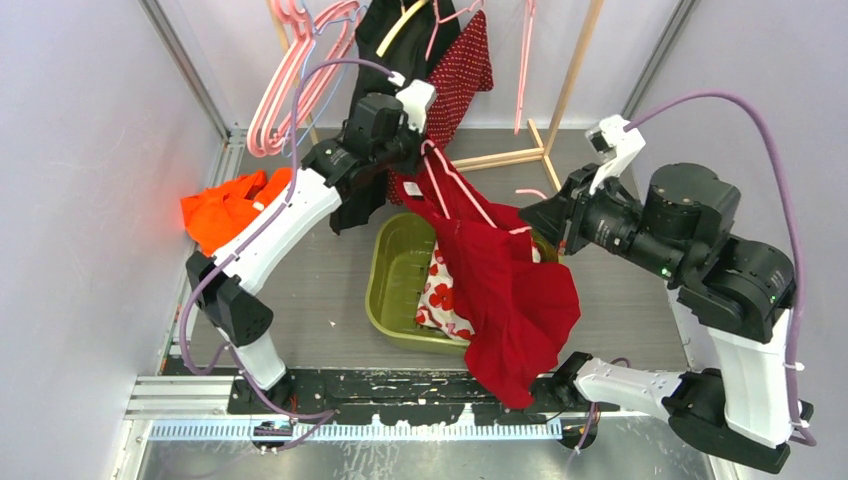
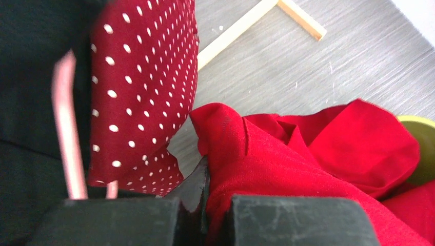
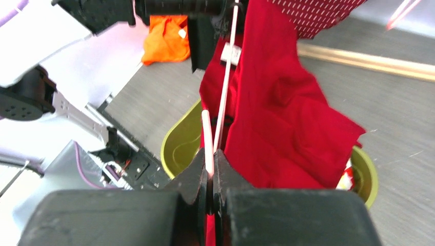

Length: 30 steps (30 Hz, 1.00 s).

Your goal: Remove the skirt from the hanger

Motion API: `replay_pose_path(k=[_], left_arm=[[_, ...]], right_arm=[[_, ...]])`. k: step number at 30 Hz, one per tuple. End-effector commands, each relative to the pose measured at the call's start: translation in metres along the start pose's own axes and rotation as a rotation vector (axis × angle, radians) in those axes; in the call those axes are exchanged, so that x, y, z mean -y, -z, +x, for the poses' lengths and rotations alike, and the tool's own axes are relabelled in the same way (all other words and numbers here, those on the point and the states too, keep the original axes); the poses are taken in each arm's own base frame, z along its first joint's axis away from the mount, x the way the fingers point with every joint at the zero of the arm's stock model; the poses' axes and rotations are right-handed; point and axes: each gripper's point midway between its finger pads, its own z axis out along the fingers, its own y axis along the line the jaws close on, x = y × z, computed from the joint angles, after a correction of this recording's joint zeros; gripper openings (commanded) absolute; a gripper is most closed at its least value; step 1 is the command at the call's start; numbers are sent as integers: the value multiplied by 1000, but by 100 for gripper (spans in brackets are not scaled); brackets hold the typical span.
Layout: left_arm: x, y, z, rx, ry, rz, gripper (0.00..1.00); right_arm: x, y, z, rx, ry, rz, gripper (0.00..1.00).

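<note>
Left gripper [image 2: 208, 200] pinches soft red skirt [image 2: 318, 169]; right gripper [image 3: 210, 166] clamps thin pink hanger [image 3: 224, 87].

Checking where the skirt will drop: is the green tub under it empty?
No, a white cloth with red flowers lies in the green tub beneath the hanging red skirt.

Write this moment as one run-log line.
left jaws: shut on skirt | right jaws: shut on hanger | skirt: on hanger, above bin
</note>
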Motion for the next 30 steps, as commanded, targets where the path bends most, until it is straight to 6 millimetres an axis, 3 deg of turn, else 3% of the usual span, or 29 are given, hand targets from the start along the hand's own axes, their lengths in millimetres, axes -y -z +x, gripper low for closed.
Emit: replay_pose_path(k=[1, 4, 8, 14, 19, 23, 30], left_arm=[[-4, 16, -7, 49, 5, 5, 0], [-3, 19, 14, 18, 25, 12, 0], [4, 37, 23, 12, 39, 39, 0], [29, 88, 21, -6, -72, 59, 0], [47, 141, 10, -4, -111, 93, 0], [36, 194, -32, 145, -46, 67, 0], [16, 284, -136, 510, 19, 32, 0]], right_arm=[[-1, 34, -64, 273, 28, 22, 1], [6, 49, -88, 381, 49, 73, 1], [15, 50, -110, 469, 85, 134, 1], [29, 31, -148, 654, 114, 240, 1], [36, 4, -171, 693, 183, 317, 1], [45, -15, -175, 682, 219, 384, 1], [57, -34, -168, 664, 230, 442, 1]])
